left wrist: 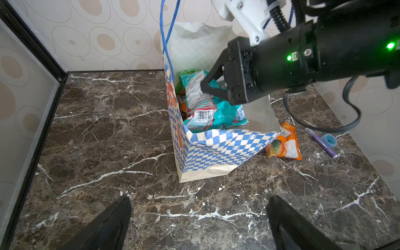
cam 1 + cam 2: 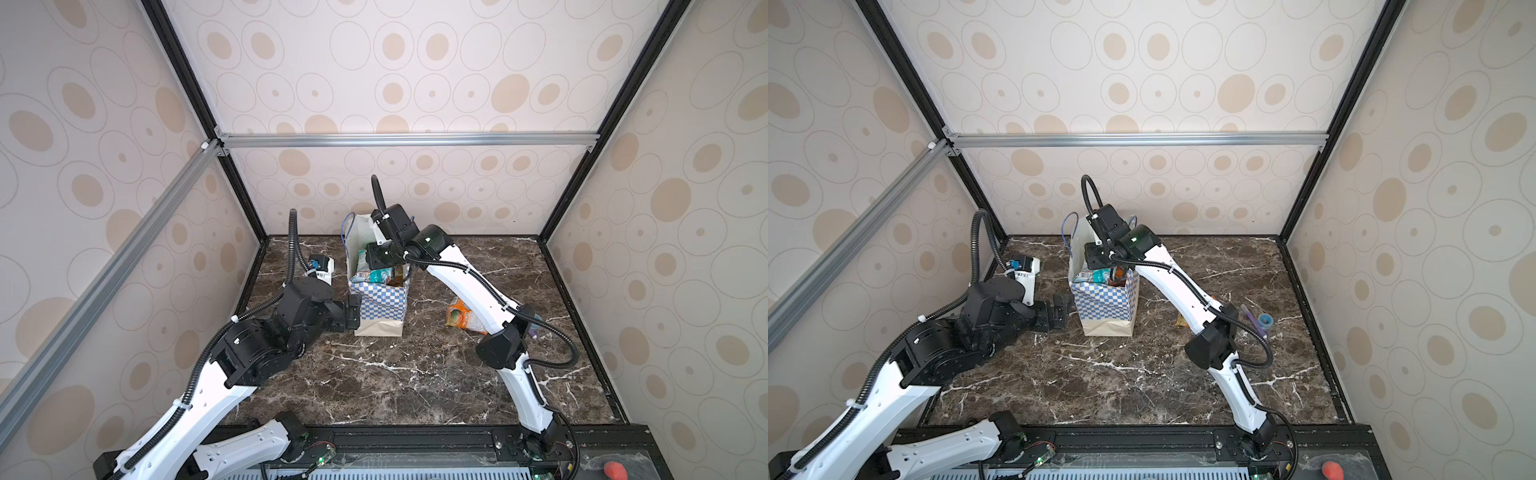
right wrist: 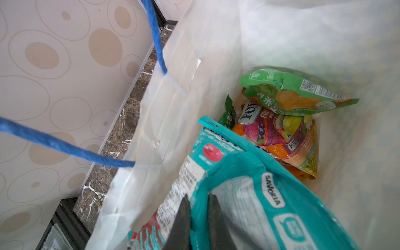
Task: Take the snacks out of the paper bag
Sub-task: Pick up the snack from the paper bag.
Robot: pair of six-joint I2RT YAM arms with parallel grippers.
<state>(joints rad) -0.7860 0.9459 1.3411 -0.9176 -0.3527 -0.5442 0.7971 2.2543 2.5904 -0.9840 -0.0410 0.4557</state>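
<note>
Nearest me, my left pincer point(image 1: 199, 201) gapes wide over the worktop point(image 1: 108, 129) beside the bag point(image 1: 216, 149), while my right pincer point(image 3: 199, 198) is clenched on a teal packet point(image 3: 249, 190) inside it.

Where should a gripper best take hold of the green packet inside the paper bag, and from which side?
Grip the green packet by its flat sealed end, coming straight down through the open top of the paper bag. It lies on the fruit packet, and the walls block every side.
</note>
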